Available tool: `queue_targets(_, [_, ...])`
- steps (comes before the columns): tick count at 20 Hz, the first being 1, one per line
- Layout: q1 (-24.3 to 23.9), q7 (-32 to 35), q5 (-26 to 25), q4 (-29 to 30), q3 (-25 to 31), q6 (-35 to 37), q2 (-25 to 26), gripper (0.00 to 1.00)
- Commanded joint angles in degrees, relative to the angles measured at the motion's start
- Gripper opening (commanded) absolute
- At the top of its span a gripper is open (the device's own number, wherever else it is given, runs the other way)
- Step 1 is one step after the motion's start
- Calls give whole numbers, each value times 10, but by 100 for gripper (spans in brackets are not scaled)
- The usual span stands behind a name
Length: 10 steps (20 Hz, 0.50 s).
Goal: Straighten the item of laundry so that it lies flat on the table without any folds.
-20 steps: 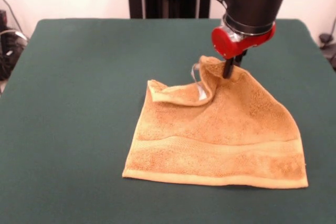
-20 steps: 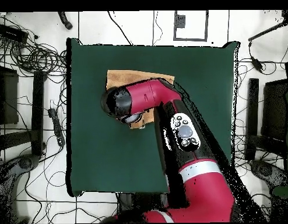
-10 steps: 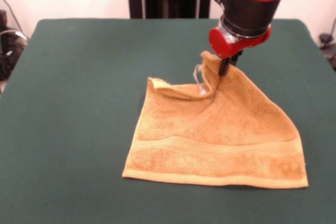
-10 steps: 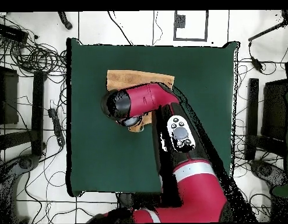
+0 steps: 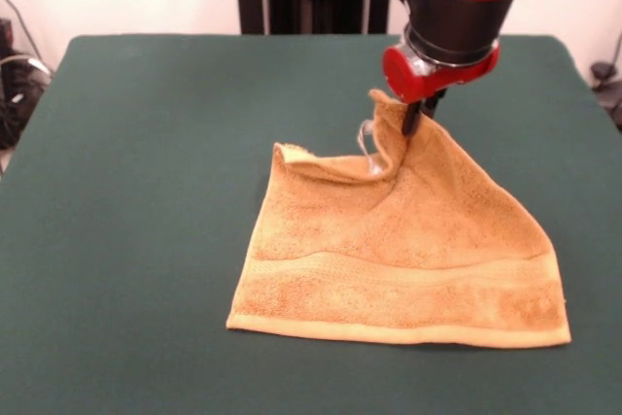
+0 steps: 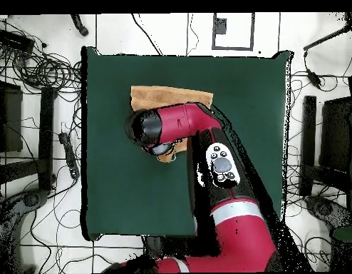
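Where pincer [image 5: 412,121] pinches towel [image 5: 408,250] corner | green table [image 5: 146,191]; cables [image 6: 36,68] around

The towel [image 5: 408,250] is golden-orange terry, with a paler woven band running across it near its front hem and a small white tag [image 5: 367,155] at the raised fold. The table [image 5: 146,191] is dark green. The arm [image 6: 229,214] is red with black sections; the gripper [image 5: 416,116] is black.

Golden-orange towel [image 5: 408,250] lies on green table [image 5: 146,143], far corner raised.
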Motion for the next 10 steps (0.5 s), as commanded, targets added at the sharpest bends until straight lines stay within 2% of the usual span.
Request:
queue_targets(1, [23,126,50,6,8,-13,36,0])
queue_targets(10, [25,86,59,4,14,-6,37,0])
